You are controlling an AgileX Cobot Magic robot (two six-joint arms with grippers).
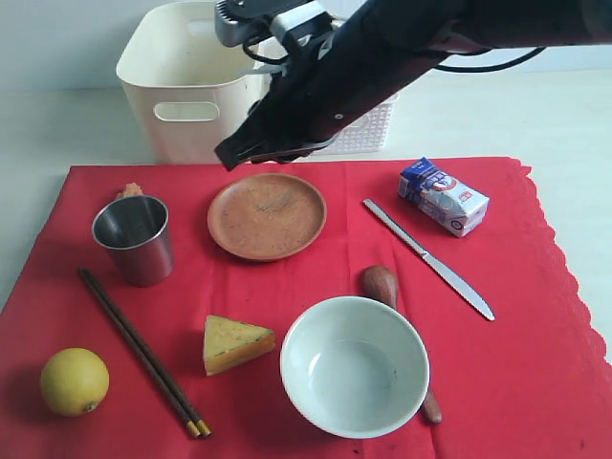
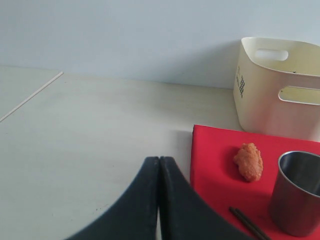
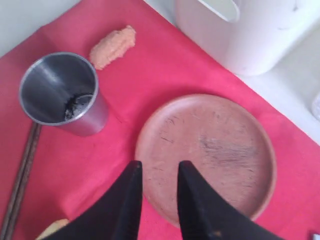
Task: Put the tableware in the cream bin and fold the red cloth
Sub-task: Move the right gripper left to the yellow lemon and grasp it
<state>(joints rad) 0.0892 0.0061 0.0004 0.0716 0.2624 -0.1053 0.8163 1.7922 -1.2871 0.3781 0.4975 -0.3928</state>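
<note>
**Right arm [image 1: 402,43] extended, left gripper [image 2: 159,170] closed**

The right arm comes in from the far right and slants down across the middle. The right gripper [image 3: 159,172] points downward with its fingers slightly parted. The left gripper's fingers are pressed together.

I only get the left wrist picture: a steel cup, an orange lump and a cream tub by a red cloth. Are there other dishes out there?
Observer: Yes. A brown clay plate lies beside the steel cup, and a pale bowl sits nearer the exterior camera.
Operator: What about the robot's right side?
Observer: The right end effector hangs over the plate's rim, open and holding nothing.
Operator: Is anything in the tub yet?
Observer: Not the cutlery. The knife, wooden spoon and chopsticks all lie on the red cloth.
</note>
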